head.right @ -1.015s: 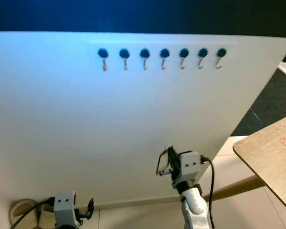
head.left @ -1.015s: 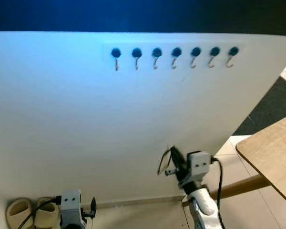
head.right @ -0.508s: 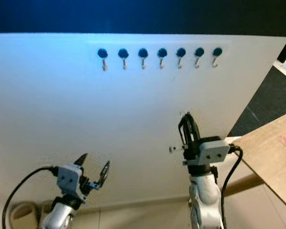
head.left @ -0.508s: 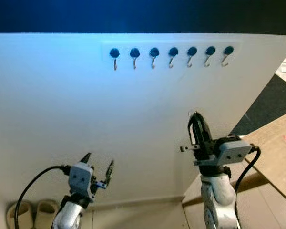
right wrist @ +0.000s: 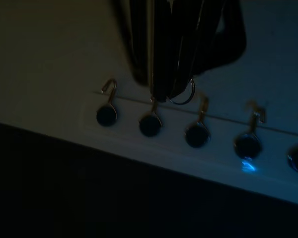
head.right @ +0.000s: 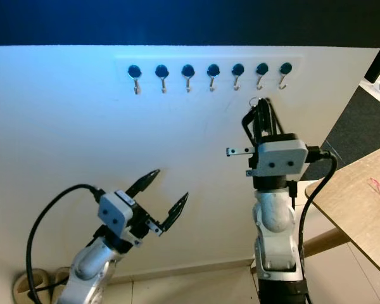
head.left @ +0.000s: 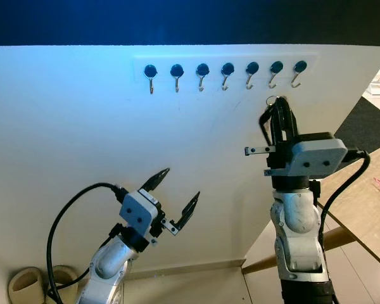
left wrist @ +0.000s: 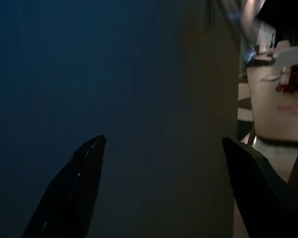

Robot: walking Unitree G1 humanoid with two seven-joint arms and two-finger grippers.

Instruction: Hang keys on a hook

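Just below the row of hooks (head.left: 225,68) on the wall (head.left: 69,126), the right gripper (head.left: 278,104) pinches the keys (right wrist: 181,94); the ring, seemingly small, could miss a hook. The left gripper (head.left: 177,193) gapes empty.

Seven hooks (head.right: 209,71) sit in a row on the white wall (head.right: 63,139). The right gripper (head.right: 259,109) (fingers pinched together) holds a key ring (head.right: 257,101) just under them. The left gripper (head.right: 166,194) gapes wide, lower down.
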